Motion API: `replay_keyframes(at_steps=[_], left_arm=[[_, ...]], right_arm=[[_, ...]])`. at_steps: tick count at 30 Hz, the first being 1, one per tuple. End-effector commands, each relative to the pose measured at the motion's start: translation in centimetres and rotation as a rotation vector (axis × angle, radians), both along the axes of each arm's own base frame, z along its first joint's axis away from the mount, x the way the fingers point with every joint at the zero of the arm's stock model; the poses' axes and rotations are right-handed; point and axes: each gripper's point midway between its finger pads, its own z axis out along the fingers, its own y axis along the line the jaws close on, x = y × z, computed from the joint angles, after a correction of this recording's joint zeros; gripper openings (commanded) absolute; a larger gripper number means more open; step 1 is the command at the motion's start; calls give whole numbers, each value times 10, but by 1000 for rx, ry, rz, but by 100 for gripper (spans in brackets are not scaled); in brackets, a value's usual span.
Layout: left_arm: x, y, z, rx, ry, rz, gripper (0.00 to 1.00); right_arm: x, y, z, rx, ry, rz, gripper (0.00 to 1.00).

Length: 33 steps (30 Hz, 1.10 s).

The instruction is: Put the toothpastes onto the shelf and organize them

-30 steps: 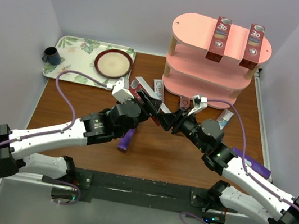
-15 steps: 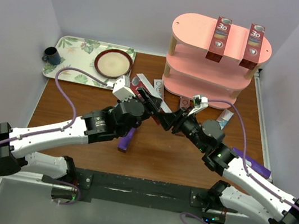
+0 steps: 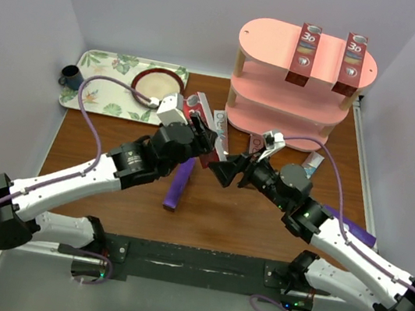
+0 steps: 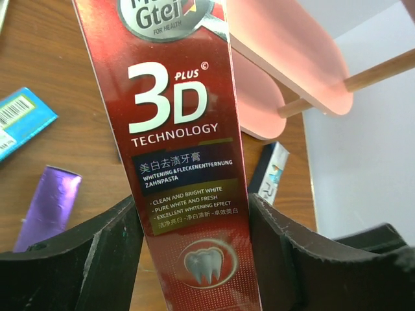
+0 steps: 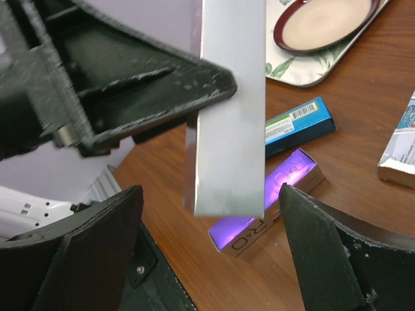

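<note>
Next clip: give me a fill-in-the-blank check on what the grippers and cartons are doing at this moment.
The left gripper is shut on a ___ 3D carton. The right gripper has its jaws ___. On the top tier of the shelf stand ___ red cartons. A ___ toothpaste lies flat on the table by the left arm.
Missing words: red; open; two; purple.
</note>
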Motion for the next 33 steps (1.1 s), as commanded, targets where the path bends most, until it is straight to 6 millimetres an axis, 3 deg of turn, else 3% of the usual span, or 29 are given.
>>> replay_keyframes(at_steps=[1,4,5,7,8,9,13,19,24,33], left_arm=[[7,2,48,15,-108,-113,0],[8,0,62,146,-156,-196,0],[10,-2,76,164,-173,-210,0],[13,0,71,289,-163,-250,0],[15,1,89,297,-191,-248,0],[16,5,91,356,-201,-267,0],[37,7,127,412,-277,-266,0],[66,-15,160,424,-366,-362,0],[64,-29,146,481,-368,-505,0],[16,2,89,589,-337,-646,0]], right_arm=[[-8,-6,24,-33,-60,27,91],[-11,-14,22,-84,-61,15,92],[-12,-16,23,-90,-67,16,92],[-14,-20,18,-127,-55,18,92],[-15,-21,18,-134,-56,22,92],[-17,-22,18,-140,-61,24,92],[-22,-26,14,-153,-59,38,92],[-24,-31,12,-180,-107,44,91],[-17,-36,21,-157,-109,-13,92],[-7,-45,61,-33,-45,-130,96]])
